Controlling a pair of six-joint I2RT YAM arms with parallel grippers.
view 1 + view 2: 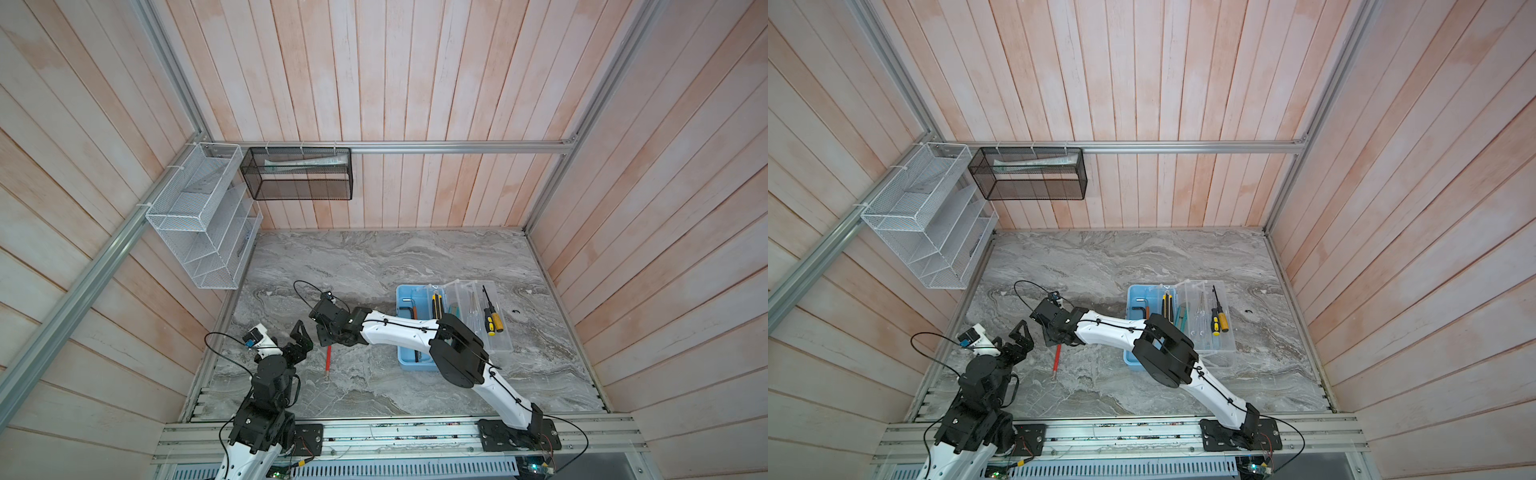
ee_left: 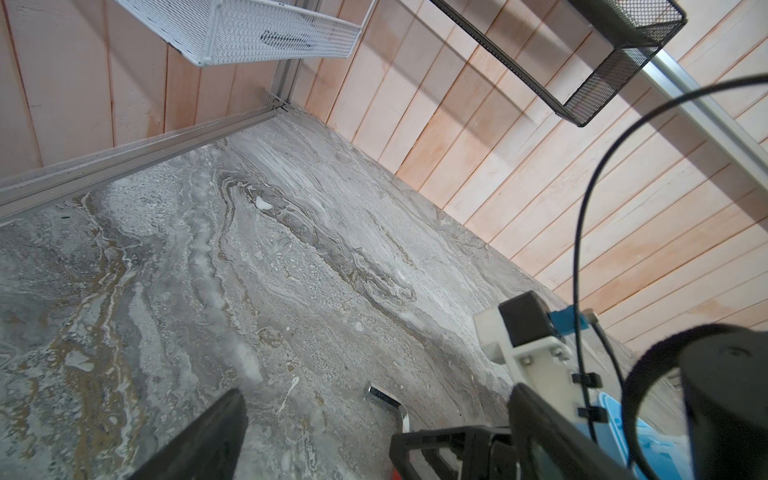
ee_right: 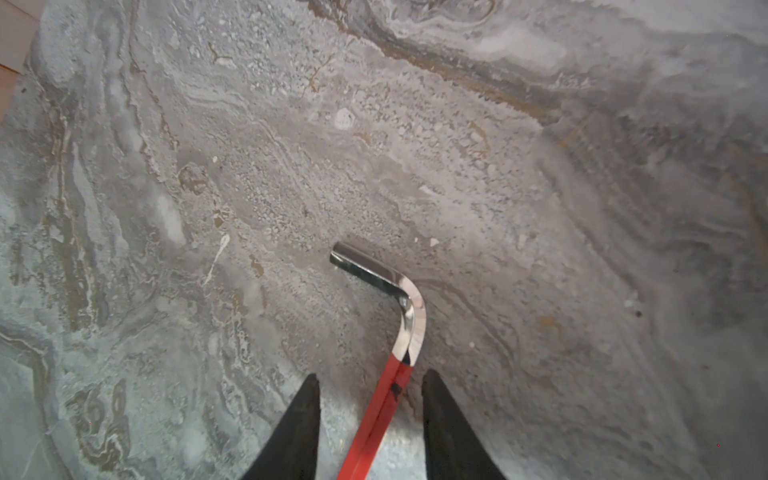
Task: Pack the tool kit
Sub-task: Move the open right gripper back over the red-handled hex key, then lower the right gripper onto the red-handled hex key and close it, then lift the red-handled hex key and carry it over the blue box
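- A light blue rectangular plastic box (image 1: 400, 328) is seen open on the grey marbled tabletop (image 1: 374, 257) in both top views. Its clear plastic lid (image 1: 469, 299) is folded out flat on its right side.
- A black hex key (image 1: 405, 309) and a yellow-and-black utility knife (image 1: 435, 305) are seen inside the box, and two yellow-and-black screwdrivers (image 1: 493, 320) lie on the lid.
- A red-sleeved hex key with a bent chrome end (image 3: 399, 332) lies flat on the tabletop, well to the left of the box (image 1: 1055, 357).
- The right gripper (image 3: 372, 374) is held low over this key, to the left of the box, with its arm stretched across the box. Its fingers (image 3: 303, 415) are narrowly parted on either side of the red shaft, and a gap shows on each side.
- The left gripper (image 1: 305, 338) is placed further left of the box, just beside the right gripper. Its fingers (image 2: 208, 436) are spread wide and nothing is held.
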